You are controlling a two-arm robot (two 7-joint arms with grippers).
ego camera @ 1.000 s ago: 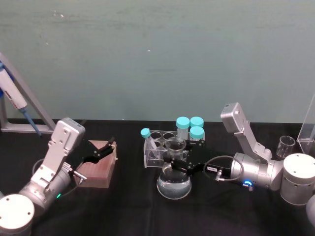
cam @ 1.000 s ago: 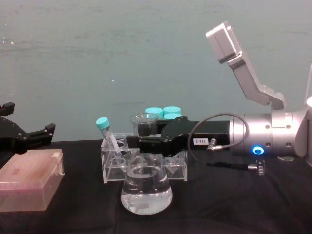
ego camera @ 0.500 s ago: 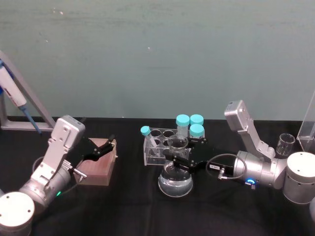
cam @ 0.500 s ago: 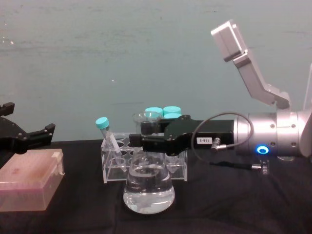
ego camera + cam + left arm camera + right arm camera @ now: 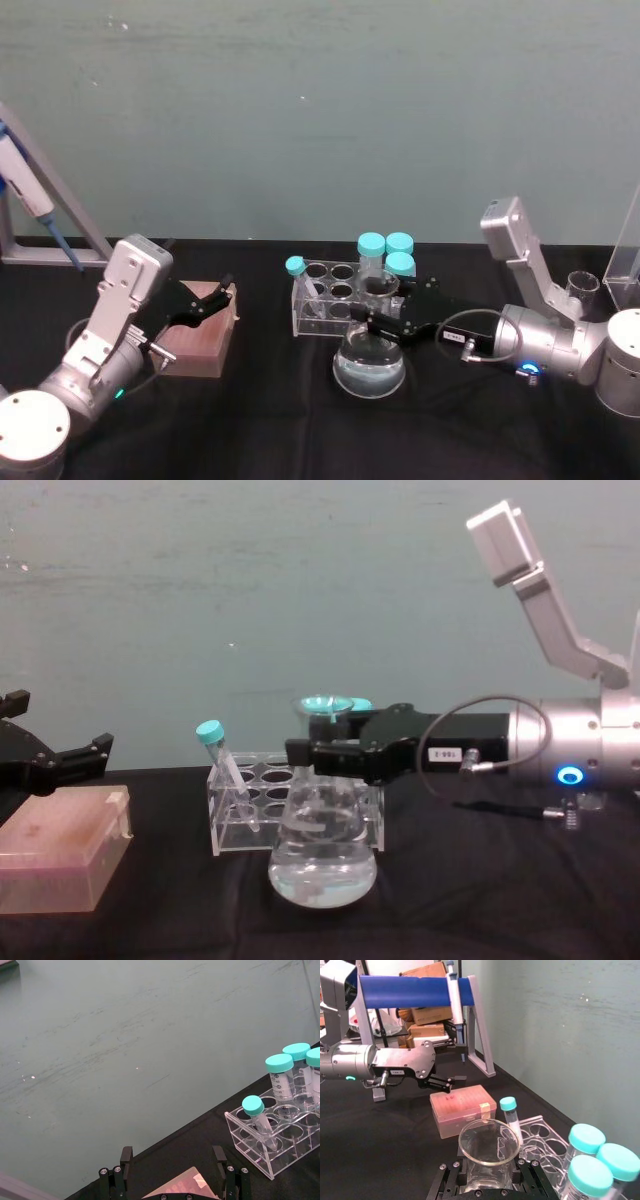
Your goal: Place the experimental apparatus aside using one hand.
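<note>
While black table (image 5: 270, 420) (cloth-covered), teal wall (image 5: 320, 110)

My right end effector (image 5: 300, 752) clasps the flask (image 5: 322, 855) neck, near side of the tube rack (image 5: 232, 825); tip box (image 5: 60, 848) far left on the worktop (image 5: 480, 900).

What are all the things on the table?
flask: 1, clear with clear liquid, middle of the table, neck held by the right end effector
rack: 1, clear, behind the flask
capped tubes: 4, teal caps, in the rack, one leaning at its left end
box: 1, pink-brown, left side of the table
beaker: 1, clear, far right
acrylic stand: 1, clear, right edge
pipette stand: 1, blue bar on grey legs, far left
tablecloth: 1, black
left end effector: 1, black, open above the box
right end effector: 1, black, shut on the flask's neck
</note>
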